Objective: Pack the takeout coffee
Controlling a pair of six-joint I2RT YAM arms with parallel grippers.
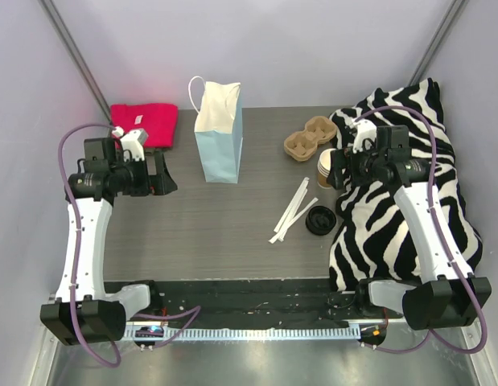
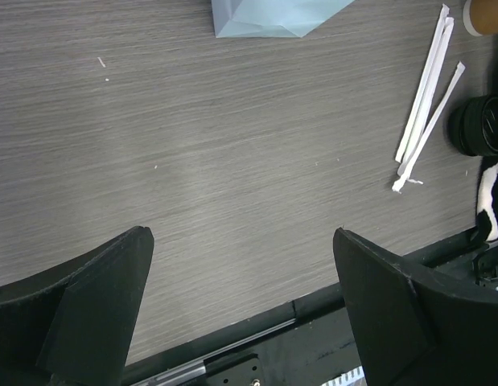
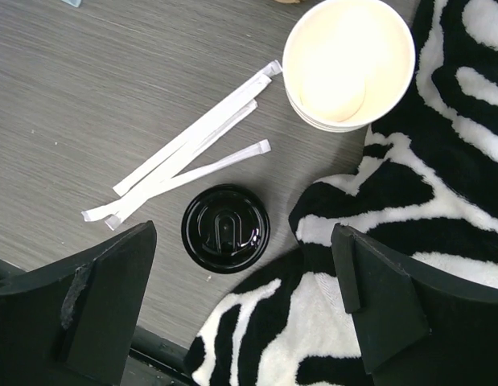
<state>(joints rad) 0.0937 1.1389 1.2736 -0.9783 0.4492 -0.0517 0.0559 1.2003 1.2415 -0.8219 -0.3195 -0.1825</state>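
Two arms from above: left end effector (image 1: 158, 174) over bare worktop (image 1: 232, 233). Right end effector (image 1: 335, 169) is apparently just above the takeout coffee cup (image 1: 323, 167), partly hiding it, at the zebra cloth (image 1: 409, 225) edge.
Left wrist: jaws wide, empty.
Right wrist: jaws wide, empty. Cup upright, lidless. Black lid (image 3: 225, 228) lies flat on worktop, apart from cup, just beside cloth.

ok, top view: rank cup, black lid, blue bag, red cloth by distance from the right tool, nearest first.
1. cup: just left of the right tool.
2. black lid: on the table, toward the arm bases.
3. blue bag: upright, mid-table, to the left.
4. red cloth: far left corner.
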